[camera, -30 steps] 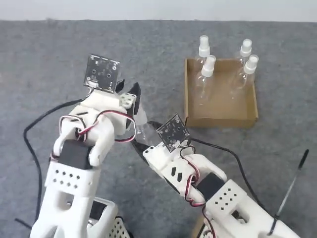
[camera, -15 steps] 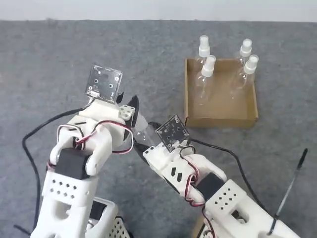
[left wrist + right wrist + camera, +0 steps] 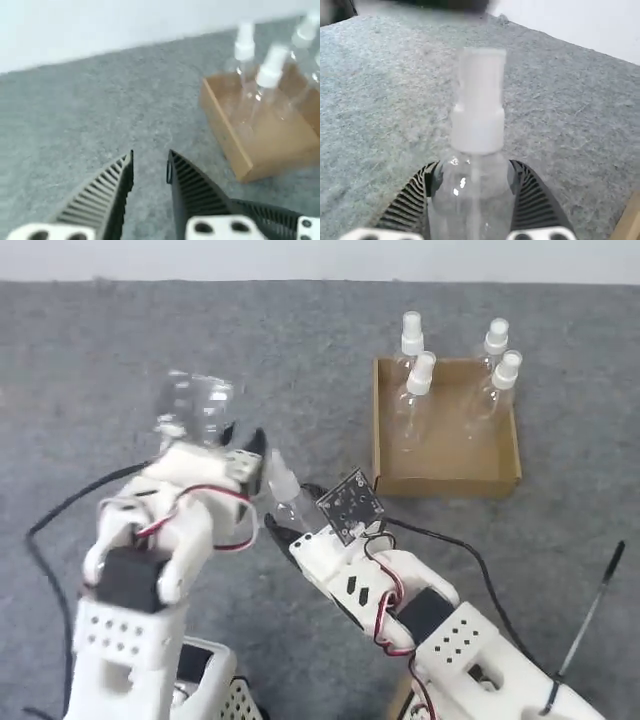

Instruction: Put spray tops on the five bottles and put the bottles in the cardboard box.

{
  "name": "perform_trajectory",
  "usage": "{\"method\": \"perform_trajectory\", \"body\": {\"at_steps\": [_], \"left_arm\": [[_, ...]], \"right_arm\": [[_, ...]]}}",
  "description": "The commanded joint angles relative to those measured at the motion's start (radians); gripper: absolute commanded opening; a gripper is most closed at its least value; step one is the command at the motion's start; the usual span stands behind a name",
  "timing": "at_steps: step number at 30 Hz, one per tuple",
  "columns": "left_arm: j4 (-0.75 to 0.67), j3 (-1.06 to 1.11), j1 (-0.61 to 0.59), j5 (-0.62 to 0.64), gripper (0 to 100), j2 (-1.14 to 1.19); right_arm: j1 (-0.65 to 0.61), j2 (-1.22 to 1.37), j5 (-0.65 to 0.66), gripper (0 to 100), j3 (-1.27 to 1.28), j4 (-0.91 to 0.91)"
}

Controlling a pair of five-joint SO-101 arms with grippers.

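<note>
A clear bottle (image 3: pixel 472 200) with a white spray top (image 3: pixel 477 120) stands upright with my right gripper (image 3: pixel 472 177) shut on its body. In the high view this bottle (image 3: pixel 288 504) is mid-table, left of the cardboard box (image 3: pixel 447 481). My left gripper (image 3: pixel 252 448) hangs just up and left of the spray top (image 3: pixel 281 481), apart from it. Its fingers (image 3: pixel 120 185) stand open with only carpet between them. Several capped bottles (image 3: pixel 418 380) stand upright inside the box, which is also in the left wrist view (image 3: pixel 227 137).
Grey carpet covers the table, with open room left of and behind the box. Black cables trail from both arm bases. A thin black rod (image 3: pixel 585 625) lies at the right edge.
My left arm has pulled back and to the left, away from the bottle's spray top, and is blurred with motion. The right arm and its bottle have kept still.
</note>
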Motion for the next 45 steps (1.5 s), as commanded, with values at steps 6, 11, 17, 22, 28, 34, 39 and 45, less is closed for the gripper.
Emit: {"method": "perform_trajectory", "body": {"at_steps": [6, 11, 17, 22, 28, 34, 39, 45], "left_arm": [[0.064, 0.093, -0.066, -0.072, 10, -0.244], [0.009, 0.309, -0.058, -0.072, 10, -0.344], [-0.095, 0.512, -0.055, -0.071, 20, -0.442], [-0.106, 0.555, -0.002, -0.071, 26, -0.480], [-0.081, 0.556, 0.080, -0.043, 34, -0.508], [-0.143, 0.584, 0.084, -0.012, 35, -0.508], [-0.201, 0.634, 0.089, -0.014, 35, -0.511], [-0.199, 0.634, 0.091, -0.014, 35, -0.511]], "right_arm": [[0.059, -0.038, -0.005, 0.6, -0.035, -0.021], [0.194, -0.028, -0.006, 0.6, -0.210, 0.156], [0.213, 0.025, -0.005, 0.6, -0.384, 0.243], [0.208, 0.245, -0.006, 0.6, -0.542, 0.249], [0.206, 0.486, -0.012, 0.6, -0.784, 0.372], [0.160, 0.504, -0.008, 0.6, -0.919, 0.521], [0.099, 0.403, -0.006, 0.6, -0.933, 0.651], [0.105, 0.317, 0.035, 0.6, -0.928, 0.723]]}}
